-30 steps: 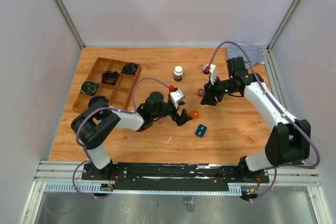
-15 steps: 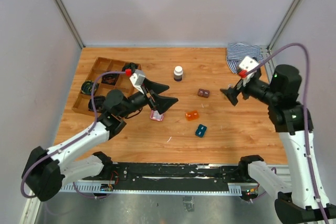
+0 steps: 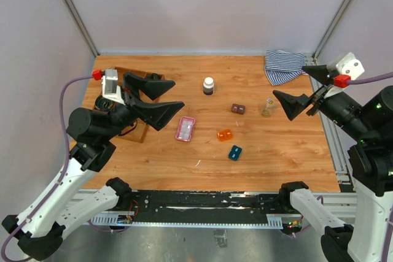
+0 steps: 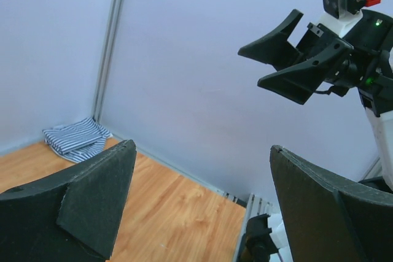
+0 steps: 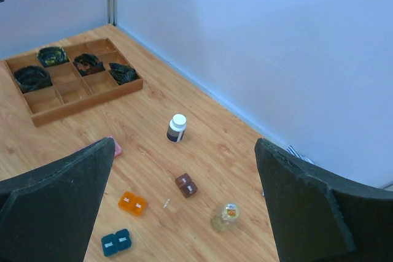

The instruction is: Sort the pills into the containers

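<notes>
Both arms have lifted off the counter point(image 3: 153, 157). The left pincer point(image 3: 177, 94) has left the pink case point(image 3: 185, 128), and the right pincer point(image 3: 288, 81) has uncovered a clear vial point(image 3: 268, 107).

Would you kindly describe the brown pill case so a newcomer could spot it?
On the wooden table, find the white-capped bottle. To its right and nearer the front edge, the brown pill case lies, left of a clear jar. The nearby cases are orange and teal; it alone is dark brown.

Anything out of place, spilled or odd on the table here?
A small white fleck lies loose on the table near the teal case, possibly a stray pill. The clear jar may be tipped over; hard to tell. The left gripper and right gripper are open and empty, raised high.
</notes>
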`<action>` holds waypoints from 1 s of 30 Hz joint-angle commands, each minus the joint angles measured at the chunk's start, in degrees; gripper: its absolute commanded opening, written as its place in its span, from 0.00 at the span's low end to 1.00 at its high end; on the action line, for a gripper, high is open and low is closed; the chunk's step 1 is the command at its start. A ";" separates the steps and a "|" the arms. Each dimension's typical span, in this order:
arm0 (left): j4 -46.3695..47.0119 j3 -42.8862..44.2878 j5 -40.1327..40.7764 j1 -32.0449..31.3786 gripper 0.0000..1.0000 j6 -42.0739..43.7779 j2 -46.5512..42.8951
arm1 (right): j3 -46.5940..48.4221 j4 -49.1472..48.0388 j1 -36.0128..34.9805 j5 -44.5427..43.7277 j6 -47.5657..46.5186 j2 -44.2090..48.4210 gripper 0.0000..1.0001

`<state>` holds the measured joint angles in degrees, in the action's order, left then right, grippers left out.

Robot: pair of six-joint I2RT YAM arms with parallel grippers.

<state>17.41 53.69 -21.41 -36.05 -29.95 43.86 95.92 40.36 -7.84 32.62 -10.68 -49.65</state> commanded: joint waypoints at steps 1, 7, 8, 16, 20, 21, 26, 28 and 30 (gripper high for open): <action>-7.25 2.79 0.98 0.46 0.99 2.59 -1.76 | 3.55 2.76 0.99 -3.72 7.56 -0.39 0.98; -11.57 5.26 1.10 0.46 0.99 4.15 -2.37 | 4.57 2.98 1.00 -4.15 8.48 -1.31 0.98; -12.13 5.42 1.08 0.46 0.99 4.46 -2.44 | 4.36 2.83 1.04 -4.32 8.48 -1.33 0.98; -15.07 4.76 2.38 0.46 0.99 7.10 -4.00 | 3.74 2.74 0.99 -3.99 6.55 -1.79 0.98; -15.06 3.57 3.33 0.46 0.99 7.84 -4.90 | 3.84 2.74 1.05 -4.59 6.11 -2.53 0.98; -15.18 3.46 3.45 0.46 0.99 7.93 -4.92 | 3.85 2.76 1.00 -4.63 6.11 -2.70 0.98; -15.39 2.73 3.57 0.46 0.99 8.60 -4.83 | 3.47 2.57 1.00 -4.87 5.69 -2.95 0.98; -15.49 2.65 3.69 0.46 0.99 8.89 -4.70 | 3.17 2.43 0.99 -5.40 5.42 -2.85 0.98; -15.62 2.65 3.69 0.46 0.99 8.89 -4.50 | 2.67 2.32 1.00 -5.75 5.18 -2.62 0.98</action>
<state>2.31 57.08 -18.41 -36.05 -22.22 39.22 99.35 42.89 -7.84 28.34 -4.67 -52.75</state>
